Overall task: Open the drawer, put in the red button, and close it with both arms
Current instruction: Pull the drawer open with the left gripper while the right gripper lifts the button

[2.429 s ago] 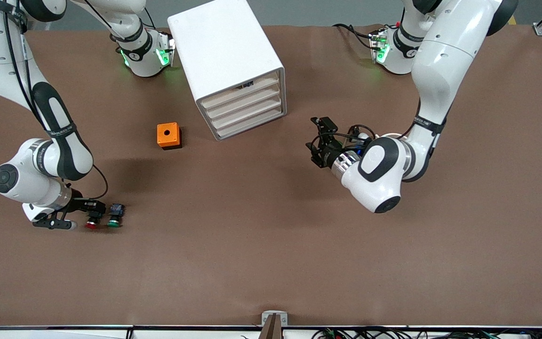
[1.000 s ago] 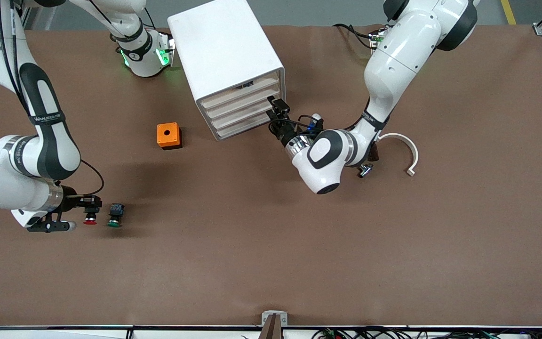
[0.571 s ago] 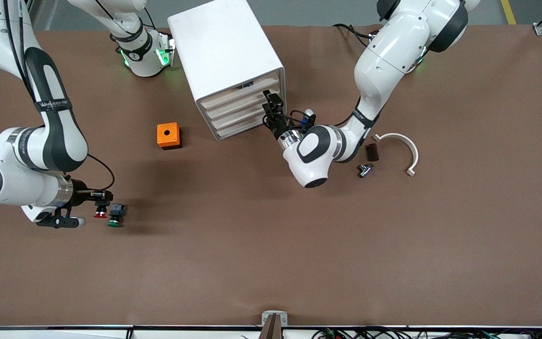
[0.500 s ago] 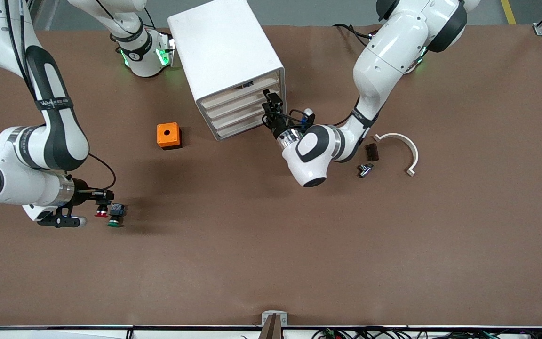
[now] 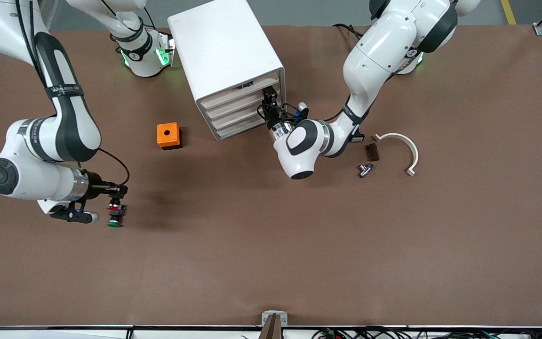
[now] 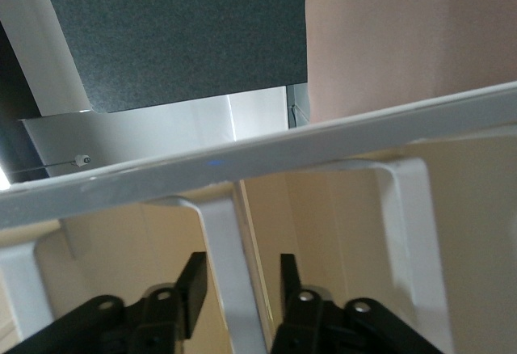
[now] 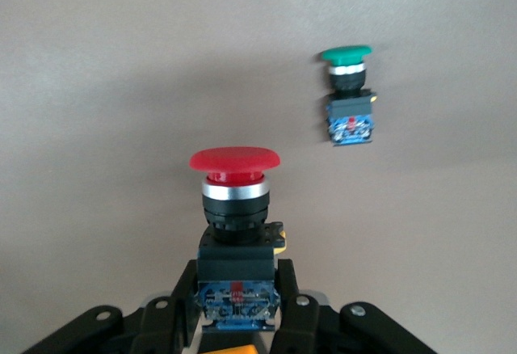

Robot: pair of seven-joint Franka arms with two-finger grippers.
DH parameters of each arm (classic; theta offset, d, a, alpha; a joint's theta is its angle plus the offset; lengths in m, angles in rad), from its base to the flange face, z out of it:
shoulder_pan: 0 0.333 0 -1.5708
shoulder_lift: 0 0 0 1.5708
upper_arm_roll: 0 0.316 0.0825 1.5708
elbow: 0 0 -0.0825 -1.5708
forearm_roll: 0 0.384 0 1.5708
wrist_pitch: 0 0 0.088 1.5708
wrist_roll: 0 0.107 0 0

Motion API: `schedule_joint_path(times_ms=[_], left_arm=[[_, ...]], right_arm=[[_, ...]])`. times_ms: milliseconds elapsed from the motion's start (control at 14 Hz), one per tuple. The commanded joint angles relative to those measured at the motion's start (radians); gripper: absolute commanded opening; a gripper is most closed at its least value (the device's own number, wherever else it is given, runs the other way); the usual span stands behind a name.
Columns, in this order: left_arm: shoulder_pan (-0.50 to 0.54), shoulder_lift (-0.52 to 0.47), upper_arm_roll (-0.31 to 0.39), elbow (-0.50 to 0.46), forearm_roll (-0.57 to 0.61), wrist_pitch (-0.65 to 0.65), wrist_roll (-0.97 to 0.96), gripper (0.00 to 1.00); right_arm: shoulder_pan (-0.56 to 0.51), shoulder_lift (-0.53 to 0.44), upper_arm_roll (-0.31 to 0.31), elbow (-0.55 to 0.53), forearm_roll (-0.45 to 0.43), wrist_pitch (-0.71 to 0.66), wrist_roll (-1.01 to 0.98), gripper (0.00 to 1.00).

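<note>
The white cabinet (image 5: pixel 224 47) stands at the back of the table, its four drawers facing the left arm's end. My left gripper (image 5: pixel 267 101) is at the front of the second-highest drawer (image 5: pixel 235 104). In the left wrist view its fingers (image 6: pixel 194 277) straddle a white upright handle bar (image 6: pixel 230 233), open with a narrow gap still showing. My right gripper (image 5: pixel 116 203) is shut on the red button (image 5: pixel 113 206) and holds it in the air over the green button (image 5: pixel 114 222). The right wrist view shows the red button's (image 7: pixel 234 184) bluish block clamped in that gripper (image 7: pixel 236 289).
An orange box with a round hole (image 5: pixel 168 135) sits beside the cabinet toward the right arm's end. Toward the left arm's end lie a white curved piece (image 5: pixel 405 146), a small dark block (image 5: pixel 371 151) and a small metal part (image 5: pixel 364 168). The green button (image 7: pixel 347 87) stays on the table.
The right gripper has lifted the red button off the table and carried it over the green one. The left gripper has moved in to the drawer front and its fingers have narrowed round the handle.
</note>
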Motion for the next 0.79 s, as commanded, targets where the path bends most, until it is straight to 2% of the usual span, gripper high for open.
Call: schedule_joint_path(times_ms=[0,71,143,357,714], left_arm=[[-0.005,0.009,0.006,0.018,-0.016,-0.025,-0.019,0.15],[-0.003,0.009,0.006,0.020,-0.014,-0.025,-0.019,0.09],[-0.002,0.007,0.004,0.020,-0.014,-0.025,-0.019,0.07],[0.015,0.006,0.007,0.021,-0.016,-0.025,-0.016,0.06],[0.107,0.006,0.015,0.026,-0.019,-0.023,-0.020,0.07]], right_arm=[[0.036,-0.042,-0.004,-0.012,0.036,-0.030,0.085,0.00],[0.054,-0.048,-0.004,-0.013,0.039,-0.033,0.118,0.00],[0.070,-0.055,-0.004,-0.013,0.039,-0.036,0.158,0.00],[0.116,-0.070,-0.004,-0.015,0.041,-0.038,0.253,0.00],[0.219,-0.102,-0.004,-0.010,0.039,-0.088,0.461,0.00]])
